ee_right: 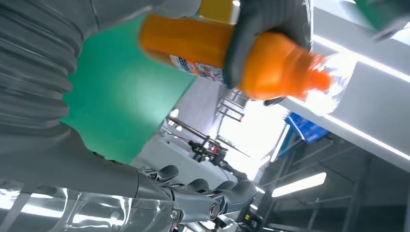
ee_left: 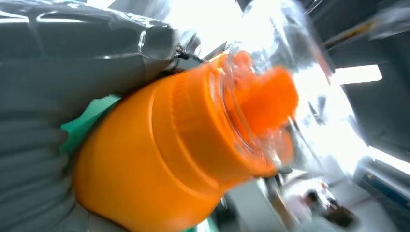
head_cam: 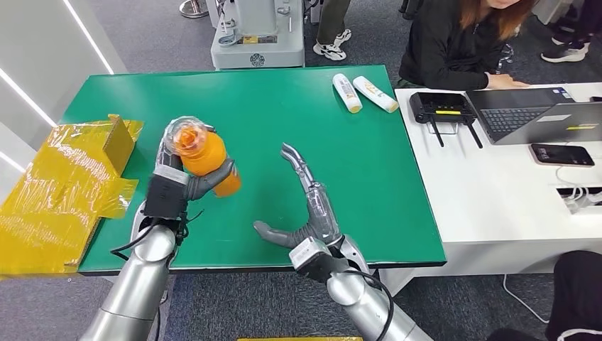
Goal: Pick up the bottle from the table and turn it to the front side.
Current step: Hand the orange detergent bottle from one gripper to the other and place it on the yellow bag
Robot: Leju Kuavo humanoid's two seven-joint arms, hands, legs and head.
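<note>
An orange bottle (head_cam: 207, 158) with an orange spout under a clear cap is lifted above the green table (head_cam: 255, 106). My left hand (head_cam: 186, 186) grips its body from below, and the cap end tilts up toward the camera. In the left wrist view the bottle (ee_left: 164, 150) fills the middle, its clear cap (ee_left: 285, 72) pointing away. The right wrist view shows the bottle (ee_right: 227, 53) with dark fingers (ee_right: 263, 29) wrapped round it and a printed label on one side. My right hand (head_cam: 307, 206) is open to the right of the bottle, fingers stretched, touching nothing.
Two white tubes (head_cam: 363, 91) lie at the table's far right. A yellow-wrapped box (head_cam: 67, 185) sits on the table's left end. A white desk (head_cam: 497, 192) on the right carries a router (head_cam: 441, 108), a laptop (head_cam: 539, 114) and a phone (head_cam: 562, 154); a person (head_cam: 461, 42) sits behind it.
</note>
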